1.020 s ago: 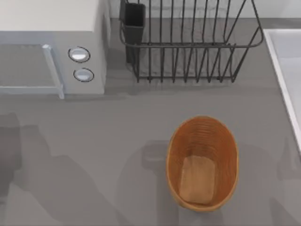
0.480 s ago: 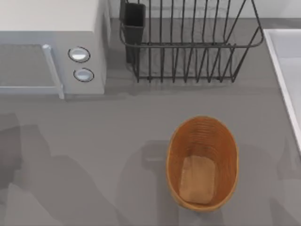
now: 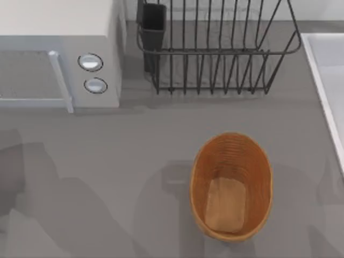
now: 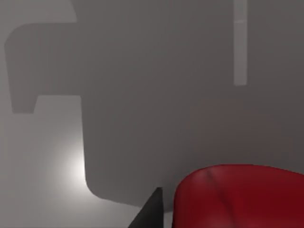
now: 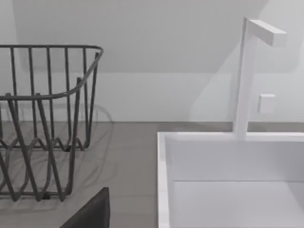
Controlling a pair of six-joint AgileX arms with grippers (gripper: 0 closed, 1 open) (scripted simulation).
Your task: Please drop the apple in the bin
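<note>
Apple (image 4: 240, 195) sits right against the left claw's dark finger (image 4: 151, 211), whether clamped I cannot tell, while the bin (image 3: 200, 161) lies unmoved and empty like a second ago, so the drop remains undone.

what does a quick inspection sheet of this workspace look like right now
surface: grey countertop, marked by soft shadows
job's things: bin, oval woven basket toward the top view's right, upright, with nothing in it; apple, glossy red, close up in the left wrist view beside a dark finger, over grey counter
clutter: black wire dish rack behind the bin, with a dark cup at its left end
grippers: left one sits right by the apple, whether it grips the apple cannot be told; a dark finger of the right one points toward the sink
cables: nothing seen
surroundings: microwave at the back left; white sink with a faucet at the right
</note>
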